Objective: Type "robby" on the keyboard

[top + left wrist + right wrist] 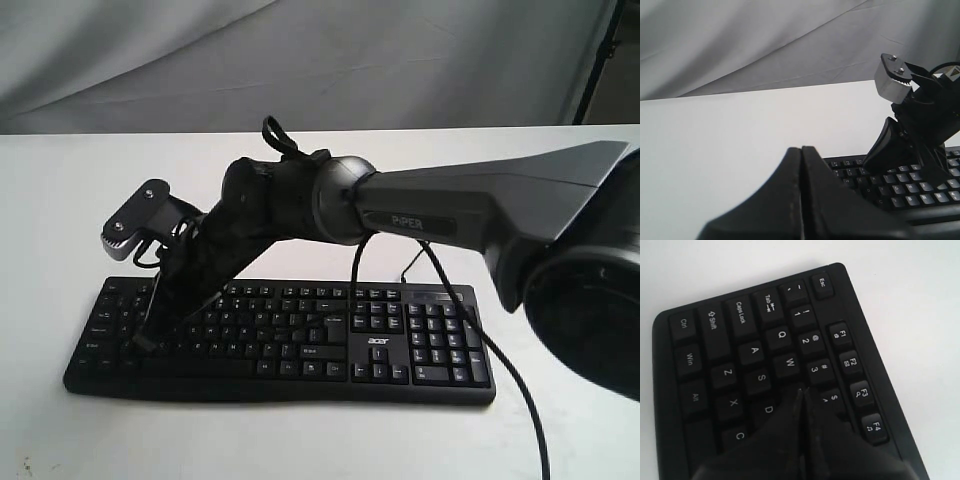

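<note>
The black keyboard (300,345) with white legends and an acer logo (378,342) lies flat on the white table (60,200). My right arm reaches across it to its left half. In the right wrist view my right gripper (801,391) is shut with nothing in it, its tips down between the W, D and 3 keys of the keyboard (740,340), hiding the key beneath. Whether it touches that key I cannot tell. My left gripper (801,149) is shut and empty, raised well above the table. It faces the table's far edge.
A thin black cable (520,385) hangs from the right arm across the keyboard toward the table's front right. The right arm's grey link (480,210) hangs over the number pad side. A grey cloth backdrop (300,60) closes the far edge of the table.
</note>
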Controlling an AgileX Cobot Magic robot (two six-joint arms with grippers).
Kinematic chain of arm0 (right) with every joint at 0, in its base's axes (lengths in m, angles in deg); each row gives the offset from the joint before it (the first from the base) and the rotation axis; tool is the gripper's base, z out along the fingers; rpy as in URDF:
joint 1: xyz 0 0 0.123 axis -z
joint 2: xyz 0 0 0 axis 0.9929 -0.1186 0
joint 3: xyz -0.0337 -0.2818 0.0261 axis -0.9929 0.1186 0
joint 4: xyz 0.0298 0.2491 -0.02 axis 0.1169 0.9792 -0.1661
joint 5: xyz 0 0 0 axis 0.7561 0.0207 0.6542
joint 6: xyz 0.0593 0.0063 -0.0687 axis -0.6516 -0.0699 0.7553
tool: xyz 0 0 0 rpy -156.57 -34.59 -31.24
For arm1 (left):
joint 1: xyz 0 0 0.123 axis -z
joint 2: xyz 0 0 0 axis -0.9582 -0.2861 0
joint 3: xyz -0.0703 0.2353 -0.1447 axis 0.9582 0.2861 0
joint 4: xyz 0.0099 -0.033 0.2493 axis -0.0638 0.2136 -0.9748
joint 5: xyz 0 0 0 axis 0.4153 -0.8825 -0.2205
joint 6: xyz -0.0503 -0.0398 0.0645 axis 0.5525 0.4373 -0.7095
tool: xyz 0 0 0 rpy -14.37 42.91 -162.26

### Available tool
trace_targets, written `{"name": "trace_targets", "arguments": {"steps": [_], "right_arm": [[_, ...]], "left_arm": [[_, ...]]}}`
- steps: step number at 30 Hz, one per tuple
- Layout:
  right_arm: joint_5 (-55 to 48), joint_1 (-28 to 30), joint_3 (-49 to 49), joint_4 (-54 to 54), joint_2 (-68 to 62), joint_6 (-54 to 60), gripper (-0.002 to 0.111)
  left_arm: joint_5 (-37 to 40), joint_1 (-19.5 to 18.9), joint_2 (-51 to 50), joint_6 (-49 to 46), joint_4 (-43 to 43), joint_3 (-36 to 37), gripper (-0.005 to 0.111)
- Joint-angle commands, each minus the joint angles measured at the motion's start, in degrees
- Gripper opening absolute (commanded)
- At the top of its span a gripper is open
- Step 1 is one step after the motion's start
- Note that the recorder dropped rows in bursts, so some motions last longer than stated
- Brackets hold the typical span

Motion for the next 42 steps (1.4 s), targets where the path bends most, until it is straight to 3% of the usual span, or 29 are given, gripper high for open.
{"name": "trace_targets", "arguments": {"steps": [1,42], "right_arm": [[0.92,-0.07,-0.19,0.45,-0.02,0.17,0.0],[1.68,-0.07,-0.19,-1.11,-1.3,-0.53,0.0]], "left_arm": [[-0.31,0.36,0.2,0.16,-0.27,0.25,0.0],[-0.31,0.36,0.2,0.16,-0.27,0.25,0.0]]}}
